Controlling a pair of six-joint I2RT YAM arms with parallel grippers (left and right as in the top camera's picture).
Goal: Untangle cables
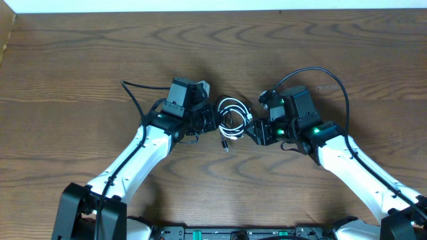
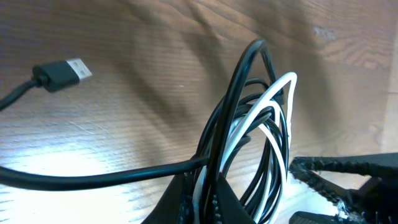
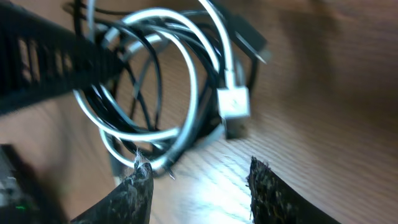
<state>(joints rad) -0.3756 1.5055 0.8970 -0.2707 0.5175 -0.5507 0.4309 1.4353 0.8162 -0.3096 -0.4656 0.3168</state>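
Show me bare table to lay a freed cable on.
Bare brown wooden table lies beyond both arms at the far edge, and in the near wedge between white left arm and white right arm. Crowded: the centre, around the tangled white and black cables.

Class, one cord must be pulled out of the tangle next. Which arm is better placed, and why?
Right: the right pincer stands open facing the white plug, free to grab; the left pincer is shut on the cables, anchoring them.
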